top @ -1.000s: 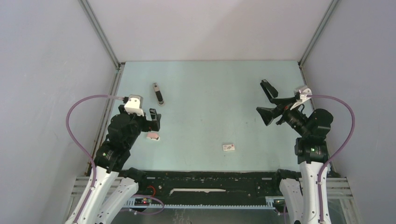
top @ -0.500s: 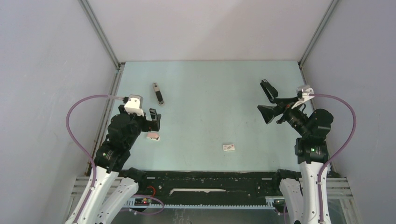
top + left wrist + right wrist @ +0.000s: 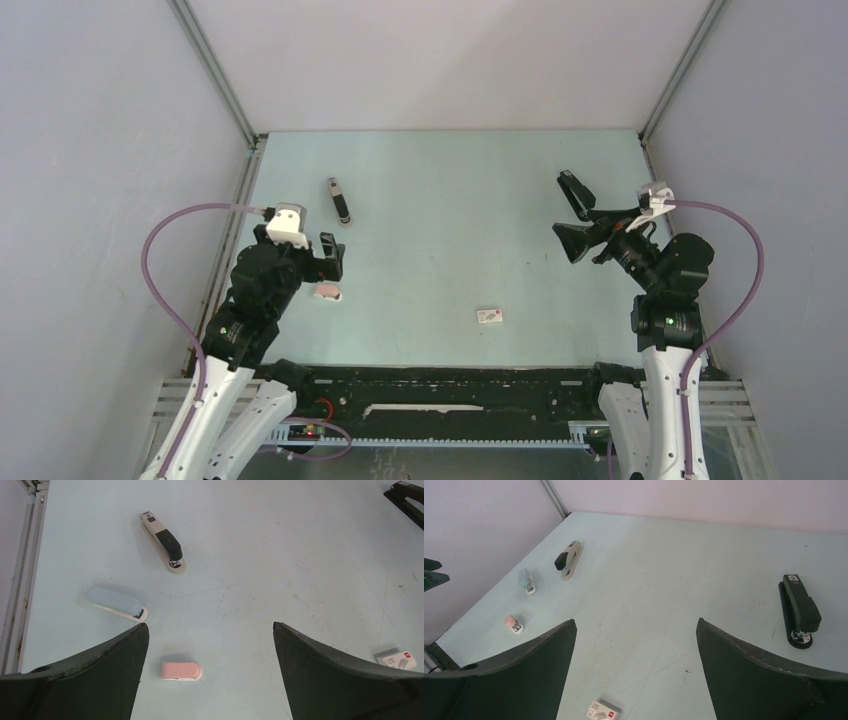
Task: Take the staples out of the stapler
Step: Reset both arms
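My left gripper point(image 3: 210, 626) hasn't budged, fingers spread, holding nothing. The stapler point(image 3: 164, 542) lies well ahead of it, untouched, staples presumably still inside. My right gripper point(image 3: 634, 622), spread too, just drifted a touch rightward, so unloading hasn't started.

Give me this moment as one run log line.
left gripper open, empty | right gripper open, empty | stapler lying untouched

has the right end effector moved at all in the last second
Yes, slightly. The right end effector has drifted right and toward the far side, away from the small white box, which lies where it did.
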Motion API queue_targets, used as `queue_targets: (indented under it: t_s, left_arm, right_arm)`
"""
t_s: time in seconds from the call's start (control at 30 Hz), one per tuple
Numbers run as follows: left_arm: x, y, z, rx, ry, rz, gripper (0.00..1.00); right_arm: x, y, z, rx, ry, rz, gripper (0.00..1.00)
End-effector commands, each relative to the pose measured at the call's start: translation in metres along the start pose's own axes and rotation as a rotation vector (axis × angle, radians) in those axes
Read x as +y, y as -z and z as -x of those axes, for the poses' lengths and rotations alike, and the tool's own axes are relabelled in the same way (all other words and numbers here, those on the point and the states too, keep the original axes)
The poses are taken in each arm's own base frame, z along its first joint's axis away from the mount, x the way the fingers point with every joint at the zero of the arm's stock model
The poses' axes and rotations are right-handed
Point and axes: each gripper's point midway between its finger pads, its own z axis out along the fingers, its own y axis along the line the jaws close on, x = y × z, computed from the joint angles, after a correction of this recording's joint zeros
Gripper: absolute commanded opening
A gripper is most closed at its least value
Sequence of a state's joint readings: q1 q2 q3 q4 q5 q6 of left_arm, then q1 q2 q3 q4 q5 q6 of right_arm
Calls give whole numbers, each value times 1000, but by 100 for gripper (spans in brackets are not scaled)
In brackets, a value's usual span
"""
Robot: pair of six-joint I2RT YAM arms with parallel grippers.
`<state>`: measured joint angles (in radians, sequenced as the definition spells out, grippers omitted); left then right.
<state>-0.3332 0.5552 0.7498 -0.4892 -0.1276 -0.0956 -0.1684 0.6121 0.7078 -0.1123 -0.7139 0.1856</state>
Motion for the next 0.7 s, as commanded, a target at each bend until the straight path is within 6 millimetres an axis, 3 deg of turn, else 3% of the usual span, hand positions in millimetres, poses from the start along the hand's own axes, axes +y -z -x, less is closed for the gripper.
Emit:
queue_targets:
  t_s: [0.0, 0.67]
  left_arm:
    - [4, -1, -1, -12, -20, 12, 100]
    - [4, -2, -1, -11, -21, 12, 100]
  right_arm:
    - [0, -1, 8, -32, 9, -1, 100]
    - [-1, -1, 8, -34, 7, -13, 100]
